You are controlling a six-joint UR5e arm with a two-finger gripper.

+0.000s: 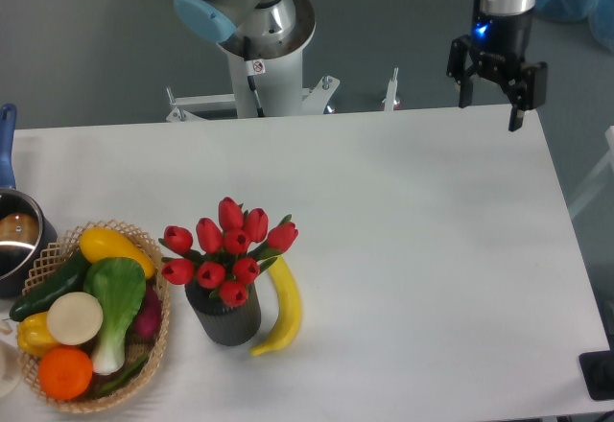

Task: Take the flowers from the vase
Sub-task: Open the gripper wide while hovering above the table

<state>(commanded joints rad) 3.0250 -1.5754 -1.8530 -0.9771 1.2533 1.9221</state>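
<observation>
Right, the bunch of red tulip flowers [227,249] stands in the short dark ribbed vase [226,316], stems upright, buds fanning wider than its mouth. A yellow banana [283,309] leans against the vase's right side; a wicker basket [153,345] sits just left. Far up-right of the vase, the black two-finger gripper [491,110] hangs open, empty. Risk: the vase lifting with the stems, or tipping.

Flowers [227,247] in vase [225,318], between basket [144,376] and banana [284,309].
</observation>
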